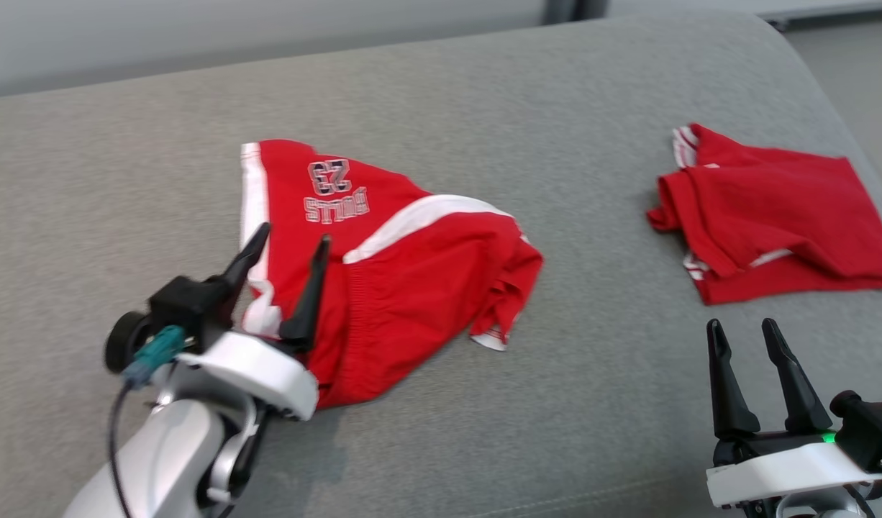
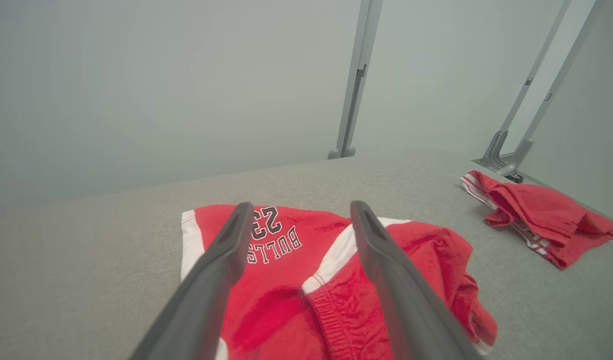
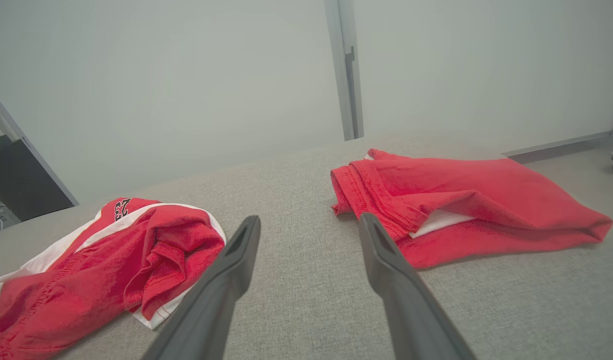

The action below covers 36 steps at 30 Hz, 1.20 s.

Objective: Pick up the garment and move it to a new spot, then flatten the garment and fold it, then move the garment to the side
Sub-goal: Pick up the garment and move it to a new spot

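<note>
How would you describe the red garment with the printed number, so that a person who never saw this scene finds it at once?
Two red garments lie on the grey fabric surface. Take the left garment, beside the left gripper. Unlike the right garment, it bears broad white stripes and the print BULLS 23.

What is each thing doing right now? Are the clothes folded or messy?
red shorts: rumpled, lying loose on the grey cushion
other red garment: roughly folded, lying alone
left gripper: jaws open, over the shorts, empty
right gripper: jaws open, empty
</note>
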Tool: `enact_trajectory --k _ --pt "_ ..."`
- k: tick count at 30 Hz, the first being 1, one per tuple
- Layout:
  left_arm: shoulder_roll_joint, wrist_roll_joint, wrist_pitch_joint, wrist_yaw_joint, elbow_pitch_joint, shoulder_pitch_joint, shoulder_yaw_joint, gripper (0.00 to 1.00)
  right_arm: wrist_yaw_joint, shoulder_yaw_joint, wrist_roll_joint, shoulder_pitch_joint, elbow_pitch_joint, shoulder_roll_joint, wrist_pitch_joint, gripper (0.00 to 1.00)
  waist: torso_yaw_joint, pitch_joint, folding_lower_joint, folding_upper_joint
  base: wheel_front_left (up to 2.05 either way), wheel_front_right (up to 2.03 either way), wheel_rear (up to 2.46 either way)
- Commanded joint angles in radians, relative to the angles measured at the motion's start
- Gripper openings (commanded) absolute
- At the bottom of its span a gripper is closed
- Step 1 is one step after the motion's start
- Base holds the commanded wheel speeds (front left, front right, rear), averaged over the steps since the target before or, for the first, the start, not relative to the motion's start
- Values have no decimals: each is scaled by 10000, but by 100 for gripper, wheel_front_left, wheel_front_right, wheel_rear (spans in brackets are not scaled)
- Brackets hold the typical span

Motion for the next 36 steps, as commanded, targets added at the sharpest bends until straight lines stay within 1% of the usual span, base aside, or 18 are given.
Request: enact_trajectory --k 1,3,6,13,15,18,19,22,25,27,30,36 --pt "304 -79 -96 99 -291 -97 483 100 -29 157 -90 -253 -208 -118 34 100 648 -389 0 0 0 0 0" --pt "581 -249 -189 243 -492 236 798 100 -29 110 -192 -230 -234 -118 128 100 1031 -509 0 0 0 0 0" --pt "1006 -576 -353 299 -751 792 1284 100 -29 103 -300 -180 -318 -118 255 100 1481 -649 0 0 0 0 0" --pt "1751 -1403 -783 -56 -1349 2193 2471 100 -29 81 -563 1 -425 -118 507 100 2105 -927 0 0 0 0 0" --pt "1831 -1605 -863 -47 -1360 2611 2910 100 -29 13 -595 100 -430 -118 547 100 2210 -1044 0 0 0 0 0" --pt "1851 -1765 -945 -34 -1425 3201 3696 100 -29 -65 -610 262 -454 -118 605 100 2293 -1208 0 0 0 0 0" --pt "1836 -1831 -958 -101 -1471 3403 3960 100 -29 -88 -600 310 -481 -118 620 100 2305 -1240 0 0 0 0 0" --pt "1895 -1696 -974 -412 -1588 3971 4622 100 -29 -147 -581 449 -554 -118 651 100 2312 -1346 0 0 0 0 0" --pt "1889 -1277 -977 -784 -1709 4436 5049 100 -29 -198 -602 627 -584 -118 685 100 2299 -1522 0 0 0 0 0" --pt "1881 -939 -978 -1031 -1767 4722 5203 100 -29 -205 -631 760 -612 -118 710 100 2271 -1636 0 0 0 0 0" --pt "1862 -498 -979 -1257 -1756 5217 5378 100 -29 -118 -747 910 -660 -118 753 100 2159 -1818 0 0 0 0 0" --pt "1541 147 -980 -1493 -1964 5949 5455 100 -29 -71 -1022 1236 -820 -118 849 100 2061 -2193 0 0 0 0 0"
